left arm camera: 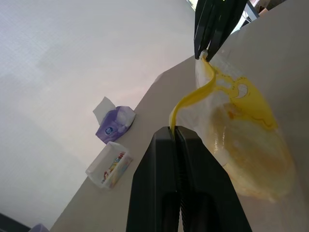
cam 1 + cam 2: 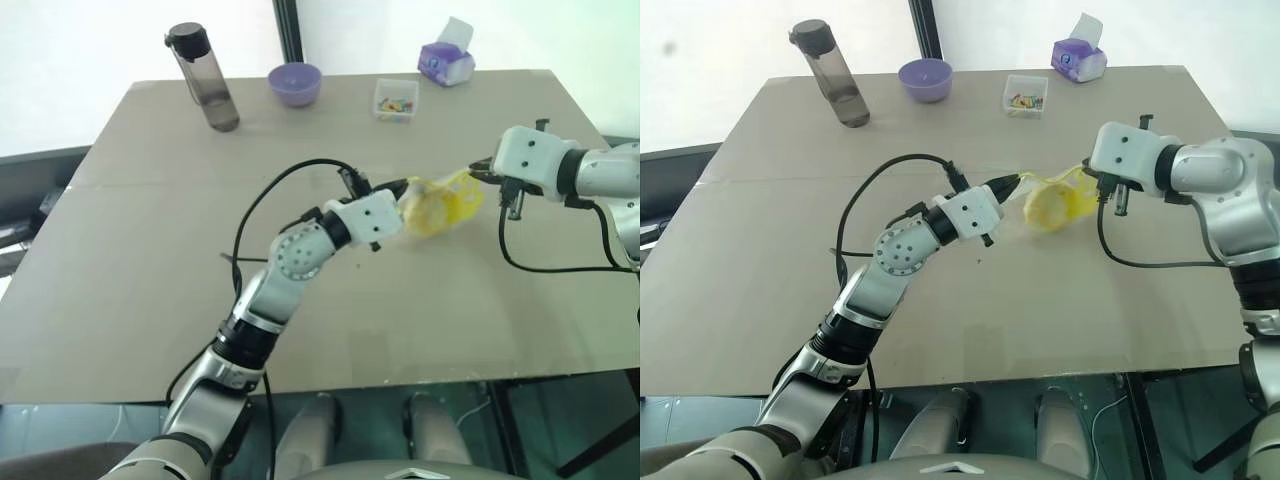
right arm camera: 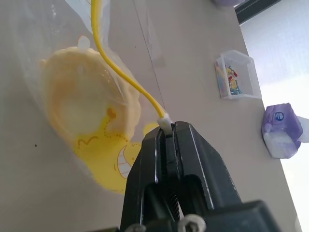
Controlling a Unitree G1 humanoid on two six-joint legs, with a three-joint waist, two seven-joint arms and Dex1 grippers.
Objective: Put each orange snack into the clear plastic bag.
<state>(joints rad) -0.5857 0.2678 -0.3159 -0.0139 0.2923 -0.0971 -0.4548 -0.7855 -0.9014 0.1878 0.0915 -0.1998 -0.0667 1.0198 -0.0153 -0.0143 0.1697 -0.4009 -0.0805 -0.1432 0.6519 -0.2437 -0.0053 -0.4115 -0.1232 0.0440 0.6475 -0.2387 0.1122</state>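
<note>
My left gripper (image 2: 405,186) is clenched on one end of the yellow strip of the clear plastic bag (image 2: 445,205), and my right gripper (image 2: 480,172) is pinched tight on the other end — the bag hangs between the two, lifted above the middle of the worktop (image 2: 150,290), a little toward its right edge. The orange snack (image 3: 89,113) sits inside the bag already, resting low against the crinkled film, with the strip bowed in an arc above it. I judge the loading step done for this bun; what is in hand now is closing or setting down the bag. The next move calls for the left gripper to keep hold of the strip while the right one opens and grips it again. Farther off, near the back edge, stand a dark water bottle (image 2: 205,80), a purple bowl (image 2: 295,83), a small clear box (image 2: 396,100) of coloured bits and a purple tissue pack (image 2: 446,62) — no other orange snack among them.
</note>
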